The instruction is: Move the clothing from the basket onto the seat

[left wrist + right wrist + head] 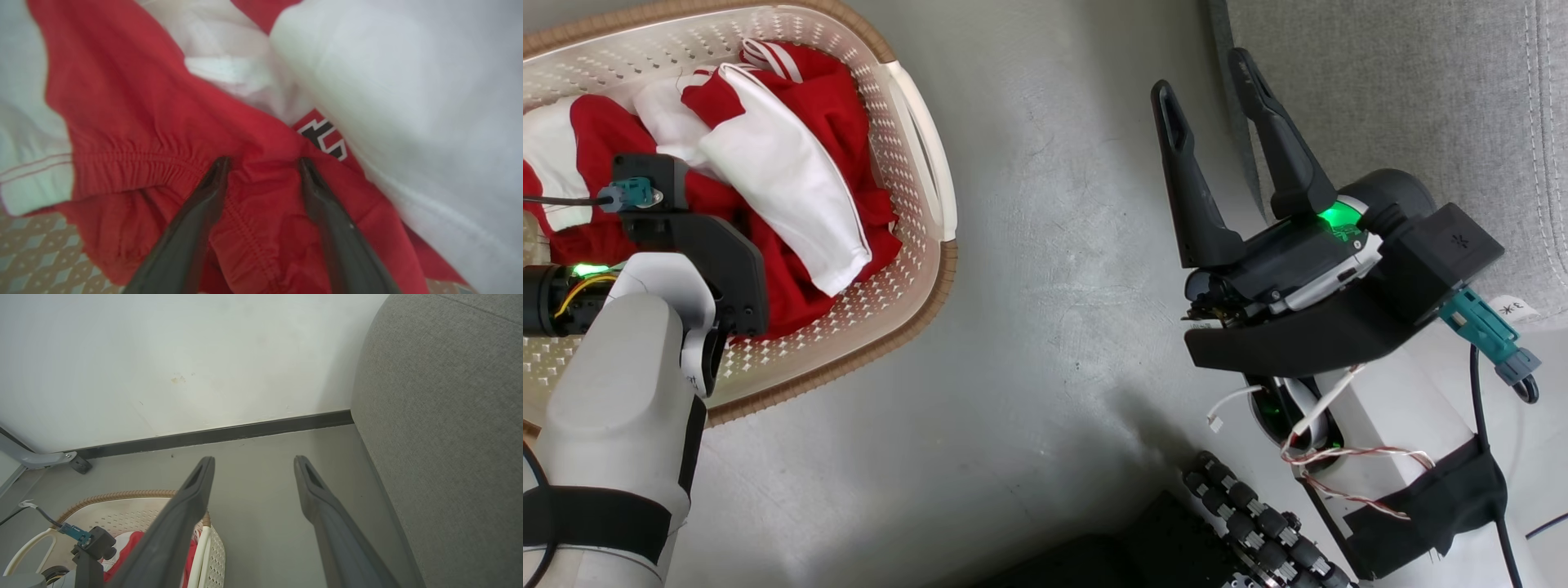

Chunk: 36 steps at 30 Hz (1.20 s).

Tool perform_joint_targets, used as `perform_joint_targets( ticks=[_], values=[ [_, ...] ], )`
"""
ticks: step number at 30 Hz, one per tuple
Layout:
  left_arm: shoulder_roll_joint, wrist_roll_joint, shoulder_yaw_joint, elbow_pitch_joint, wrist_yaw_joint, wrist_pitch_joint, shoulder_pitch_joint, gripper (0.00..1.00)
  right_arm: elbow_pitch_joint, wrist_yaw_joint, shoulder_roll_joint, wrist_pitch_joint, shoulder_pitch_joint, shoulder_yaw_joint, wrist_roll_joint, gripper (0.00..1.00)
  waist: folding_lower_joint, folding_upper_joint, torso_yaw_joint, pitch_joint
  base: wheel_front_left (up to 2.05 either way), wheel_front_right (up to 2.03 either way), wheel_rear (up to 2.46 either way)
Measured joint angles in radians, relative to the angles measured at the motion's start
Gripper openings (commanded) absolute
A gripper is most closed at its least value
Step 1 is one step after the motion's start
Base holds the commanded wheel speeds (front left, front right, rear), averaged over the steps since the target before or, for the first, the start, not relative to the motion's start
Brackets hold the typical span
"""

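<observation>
In the basket [919, 155], heaped against its handled right end, the clothing [792, 175] lies crumpled, with one white panel running aslant from the far rim toward the near right corner. The left gripper [263, 162] has its fingers apart, tips pressed into a red, elastic-gathered fold bunched between them. Bare grey floor [1054, 245] separates the basket from the seat [1421, 98] on the right. Over that strip hangs the right gripper [1202, 72], fingers spread and empty, pointing toward the white wall [204, 355] and dark skirting [245, 432]. A grey castor leg [41, 459] stands beyond the basket.
</observation>
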Motion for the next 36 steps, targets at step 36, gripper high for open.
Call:
perform_joint_targets(
  ticks=[36],
  values=[
    [-0.127,-0.046,-0.024,-0.018,-0.108,-0.350,0.107,0.00,0.156,0.047,-0.027,0.000,0.031,-0.130,-0.014,1.00,-0.0001,-0.0002,0.098,-0.292,0.00,0.00,0.00]
  ],
)
